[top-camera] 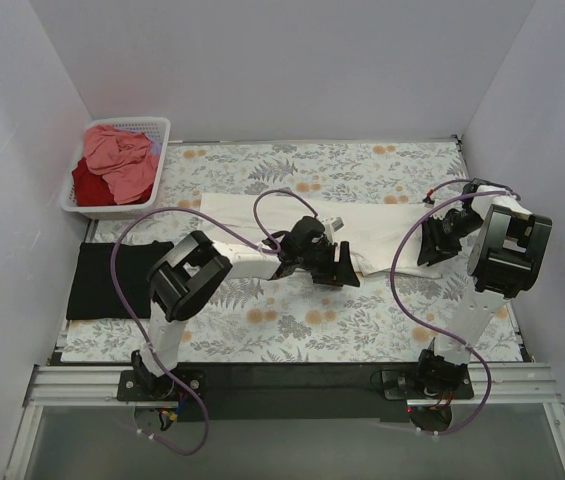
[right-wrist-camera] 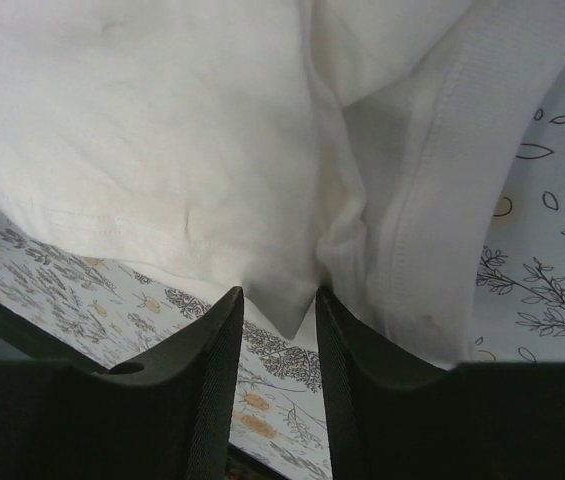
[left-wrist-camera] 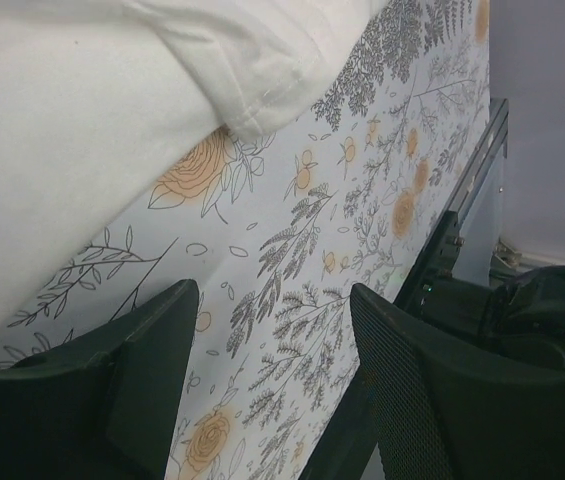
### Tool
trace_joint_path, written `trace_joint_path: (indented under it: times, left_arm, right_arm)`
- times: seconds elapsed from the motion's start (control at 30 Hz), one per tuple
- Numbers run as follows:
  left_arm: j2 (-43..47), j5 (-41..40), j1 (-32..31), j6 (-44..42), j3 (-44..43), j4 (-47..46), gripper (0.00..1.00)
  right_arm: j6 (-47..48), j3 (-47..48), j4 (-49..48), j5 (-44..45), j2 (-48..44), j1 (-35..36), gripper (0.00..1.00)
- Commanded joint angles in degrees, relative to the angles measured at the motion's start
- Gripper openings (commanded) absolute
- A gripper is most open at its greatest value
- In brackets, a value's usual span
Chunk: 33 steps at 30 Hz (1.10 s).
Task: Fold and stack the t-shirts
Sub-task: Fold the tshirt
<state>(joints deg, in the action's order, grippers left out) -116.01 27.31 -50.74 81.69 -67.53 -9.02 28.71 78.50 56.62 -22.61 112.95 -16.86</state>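
Observation:
The cream-white t-shirt (top-camera: 382, 228) lies spread across the middle of the floral tablecloth (top-camera: 312, 322). My left gripper (top-camera: 342, 268) hovers at its near edge, open and empty over bare tablecloth (left-wrist-camera: 274, 290); the shirt (left-wrist-camera: 62, 120) and a sleeve hem lie just beyond the fingertips. My right gripper (top-camera: 428, 255) is at the shirt's right end, jaws partly open, with a corner of the shirt (right-wrist-camera: 142, 120) lying between the fingertips (right-wrist-camera: 280, 292). A folded black t-shirt (top-camera: 112, 280) lies flat at the left. The salmon-pink t-shirt (top-camera: 122, 160) and the dark red t-shirt (top-camera: 87, 185) are crumpled in the basket.
The white lattice basket (top-camera: 167, 125) stands at the far left corner. White walls close in the left, back and right sides. Purple cables loop over both arms. A metal rail runs along the near table edge (top-camera: 292, 380).

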Motion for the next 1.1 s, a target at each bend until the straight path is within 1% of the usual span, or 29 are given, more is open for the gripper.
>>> trace_joint_path:
  times: [0.0, 0.13, 0.3, 0.4, 0.53, 0.57, 0.73, 0.9, 1.03, 1.07]
  left_arm:
    - [-1.0, -1.8, -1.0, 2.9, -2.3, -4.4, 0.61]
    - [-3.4, -3.1, -1.2, 5.2, -3.7, -6.6, 0.59]
    - [-7.0, -7.7, -1.8, 9.0, -5.9, -7.7, 0.58]
    - [-8.8, -10.8, -1.9, 12.0, -6.6, -7.7, 0.54]
    - [-11.0, -13.2, -2.4, 15.1, -7.3, -6.3, 0.49]
    - [-11.3, -13.4, -2.5, 15.5, -7.4, -6.3, 0.47]
    - [-12.4, -13.2, -3.1, 17.0, -7.2, -6.5, 0.45]
    - [-12.9, -13.1, -3.3, 18.0, -7.3, -7.2, 0.44]
    - [-12.6, -12.9, -3.3, 17.8, -7.5, -7.2, 0.40]
    - [-12.5, -12.8, -3.2, 17.7, -8.0, -7.3, 0.35]
  right_arm:
    - [-0.4, -0.2, -0.9, -1.0, 0.5, -0.3, 0.41]
    - [-0.2, -0.5, -0.8, -1.1, -0.2, -0.3, 0.37]
    - [-0.1, -0.8, -0.6, -1.0, -0.6, -0.3, 0.32]
    - [-0.1, -1.0, -0.6, -0.9, -1.0, -0.3, 0.31]
    - [-0.1, -0.4, -0.5, -1.0, -1.1, -0.4, 0.25]
    - [-0.1, -0.3, -0.2, -1.0, -1.1, -0.3, 0.24]
    - [0.2, -0.1, 0.2, -1.2, -1.0, -0.4, 0.21]
    - [0.2, 0.3, 0.5, -1.5, -1.0, -0.3, 0.20]
    - [0.2, 0.9, 1.1, -1.9, -0.9, -0.3, 0.20]
    - [0.2, 1.1, 1.4, -2.1, -1.0, -0.3, 0.20]
